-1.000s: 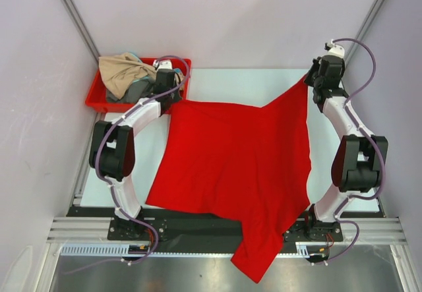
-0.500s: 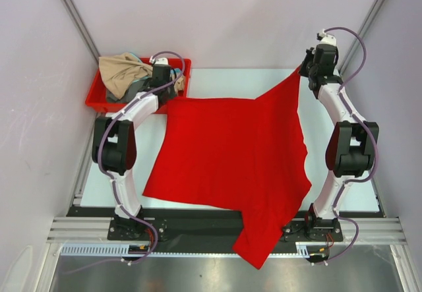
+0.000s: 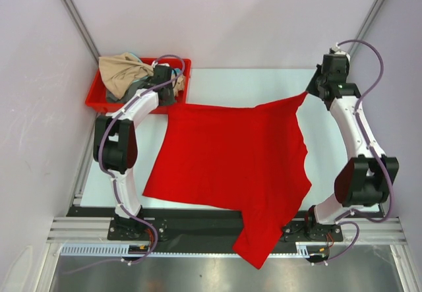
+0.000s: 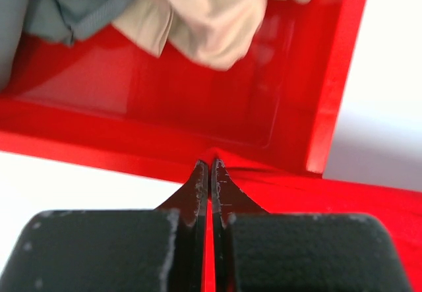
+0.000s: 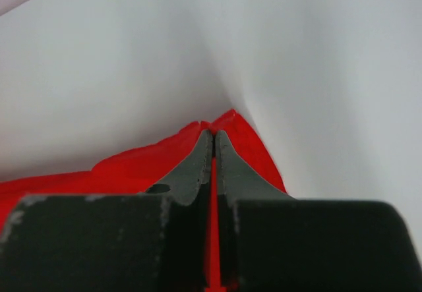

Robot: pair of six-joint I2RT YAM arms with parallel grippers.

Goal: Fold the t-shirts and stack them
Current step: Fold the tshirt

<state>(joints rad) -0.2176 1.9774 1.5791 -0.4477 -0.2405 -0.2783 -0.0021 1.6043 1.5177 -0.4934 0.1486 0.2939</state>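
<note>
A bright red t-shirt (image 3: 231, 153) lies spread across the table, one part hanging over the near edge (image 3: 260, 249). My left gripper (image 3: 173, 102) is shut on its far left corner, right beside the tray; red cloth shows between the jaws (image 4: 210, 168). My right gripper (image 3: 310, 94) is shut on the far right corner and holds it slightly raised; the cloth (image 5: 232, 124) pokes out past the fingertips (image 5: 213, 136). A beige-tan t-shirt (image 3: 122, 71) and a grey one (image 3: 128, 93) lie crumpled in the tray, also seen as beige cloth (image 4: 211, 22) and grey cloth (image 4: 79, 5).
The red plastic tray (image 3: 95, 97) stands at the far left corner of the white table (image 3: 231, 81), its wall (image 4: 330, 87) close in front of my left gripper. Grey walls close in both sides. The metal rail (image 3: 211, 229) runs along the near edge.
The right gripper swung back and then down toward the near right with its corner, flattening the raised peak. The shirt's far edge now stretches straighter. The left gripper barely moved.
</note>
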